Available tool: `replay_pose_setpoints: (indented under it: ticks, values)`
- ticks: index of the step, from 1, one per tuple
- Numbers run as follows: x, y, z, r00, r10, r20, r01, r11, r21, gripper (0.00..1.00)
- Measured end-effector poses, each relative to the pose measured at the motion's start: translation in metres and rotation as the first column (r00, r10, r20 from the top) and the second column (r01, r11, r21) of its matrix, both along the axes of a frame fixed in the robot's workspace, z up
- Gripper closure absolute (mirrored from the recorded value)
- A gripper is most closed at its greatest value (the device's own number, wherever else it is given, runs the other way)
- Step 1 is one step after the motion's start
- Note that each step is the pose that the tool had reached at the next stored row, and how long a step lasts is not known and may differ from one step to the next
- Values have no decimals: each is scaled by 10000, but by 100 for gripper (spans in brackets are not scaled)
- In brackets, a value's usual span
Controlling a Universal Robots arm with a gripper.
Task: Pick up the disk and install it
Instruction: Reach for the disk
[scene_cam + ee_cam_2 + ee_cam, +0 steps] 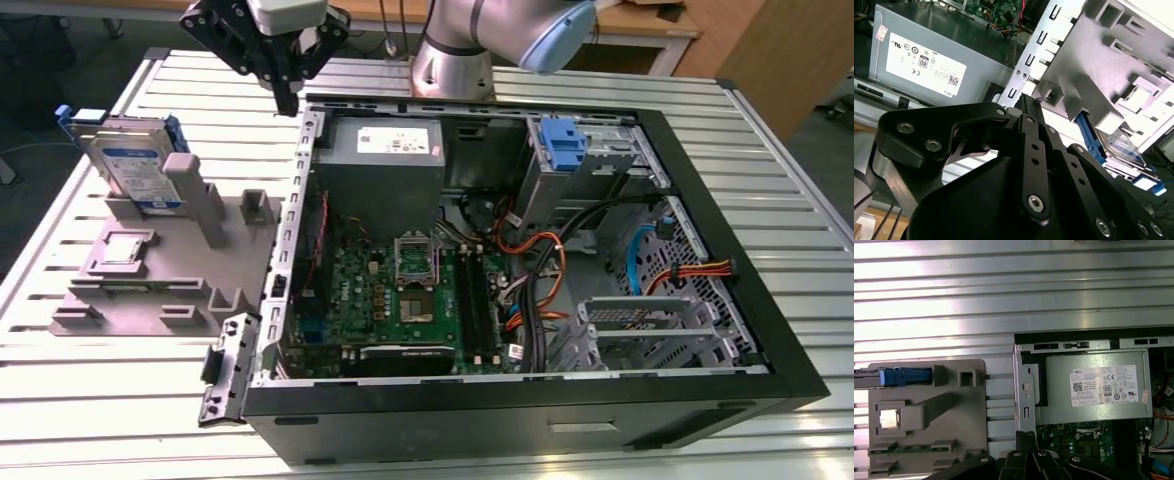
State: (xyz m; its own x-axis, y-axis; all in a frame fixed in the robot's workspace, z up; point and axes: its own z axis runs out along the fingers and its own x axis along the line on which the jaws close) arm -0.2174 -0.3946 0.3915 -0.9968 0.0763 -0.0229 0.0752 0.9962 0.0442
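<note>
The gripper (pixel 287 98), fingers closed and empty, is hovering near the grey holder (pixel 134 295) — its upright disk (pixel 130 158) likely stiff, weighty, fragile, best gripped by the blue edges.

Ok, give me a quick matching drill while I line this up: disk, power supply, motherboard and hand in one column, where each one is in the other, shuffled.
Things:
1. disk
2. power supply
3. motherboard
4. hand

Places:
A. green, flat on the floor of the case
B. standing on edge in the grey holder, outside the case
C. over the case wall, between the holder and the power supply
D. grey box with a white label, in a corner of the case

Pairs: 1-B, 2-D, 3-A, 4-C
</note>
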Motion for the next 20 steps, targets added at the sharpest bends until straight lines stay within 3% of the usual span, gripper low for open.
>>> replay_pose_setpoints:
  ticks: [20]
  values:
    - [-90, 0, -5, 10000, 0, -3, 0, 10000, 0, 90]
